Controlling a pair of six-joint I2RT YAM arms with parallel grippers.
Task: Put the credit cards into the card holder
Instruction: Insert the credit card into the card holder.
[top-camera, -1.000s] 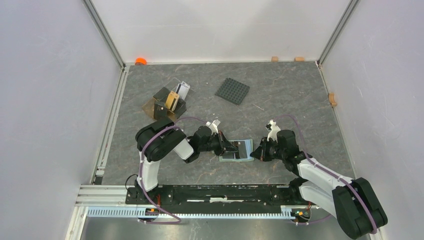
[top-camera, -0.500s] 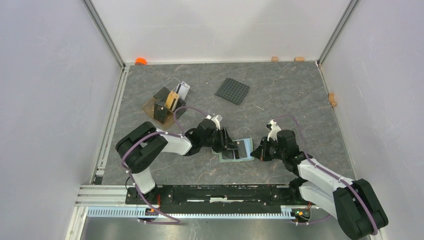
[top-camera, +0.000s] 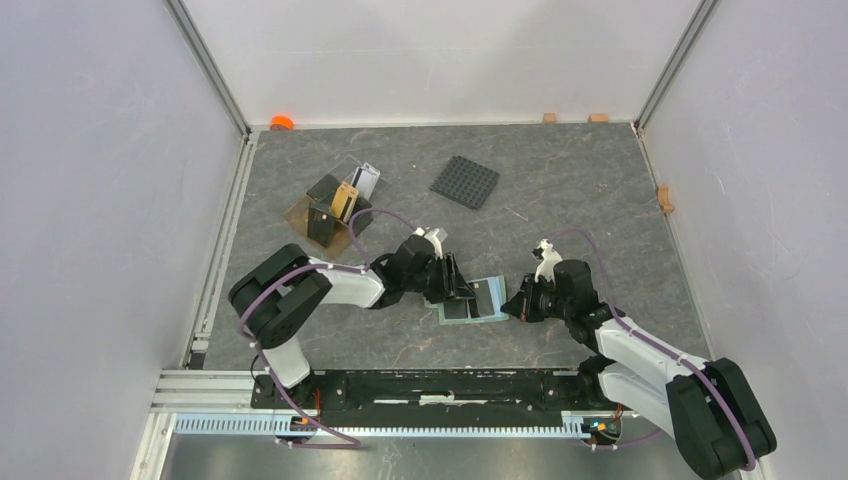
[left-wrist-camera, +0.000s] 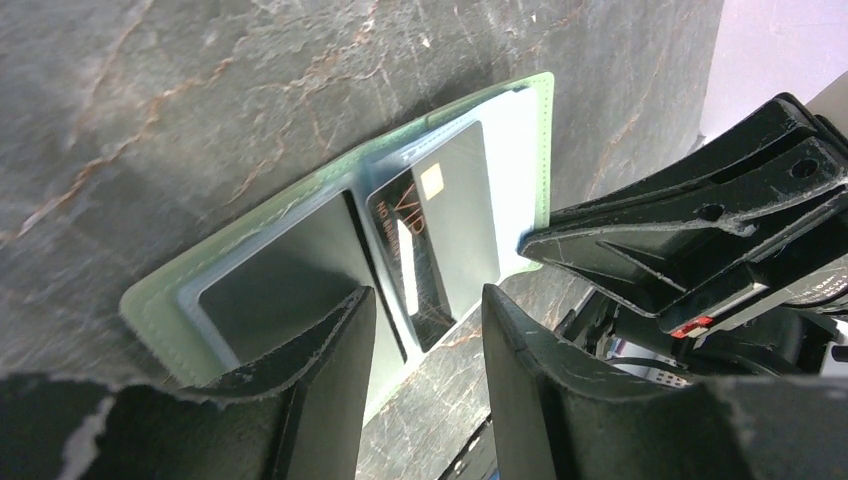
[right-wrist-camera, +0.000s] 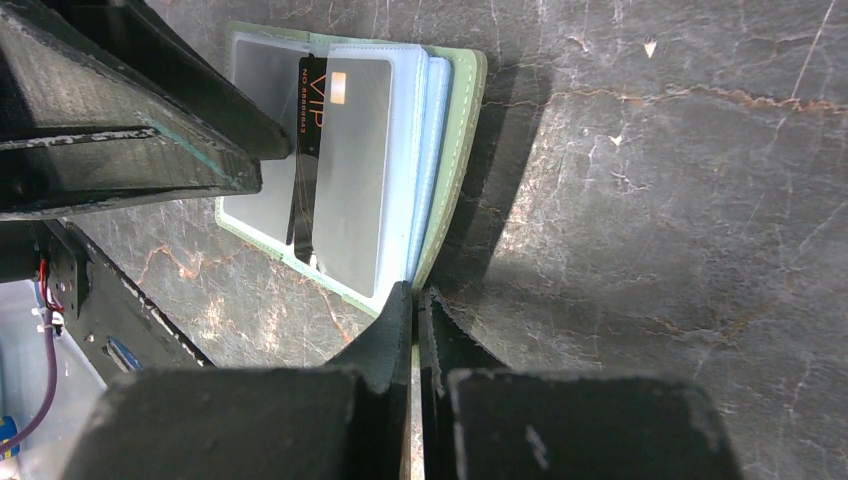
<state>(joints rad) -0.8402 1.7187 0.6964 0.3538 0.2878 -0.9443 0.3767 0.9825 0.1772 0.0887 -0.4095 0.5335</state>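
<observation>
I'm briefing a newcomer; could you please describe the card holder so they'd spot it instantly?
On the grey table, near its front edge, the card holder lies open between the left gripper and right gripper. It is pale green outside, light blue inside, holding a black card, unlike the black studded plate and brown tray beyond.

credit card (left-wrist-camera: 447, 228) in card holder (left-wrist-camera: 152, 300), tray (top-camera: 298, 213) behind
</observation>
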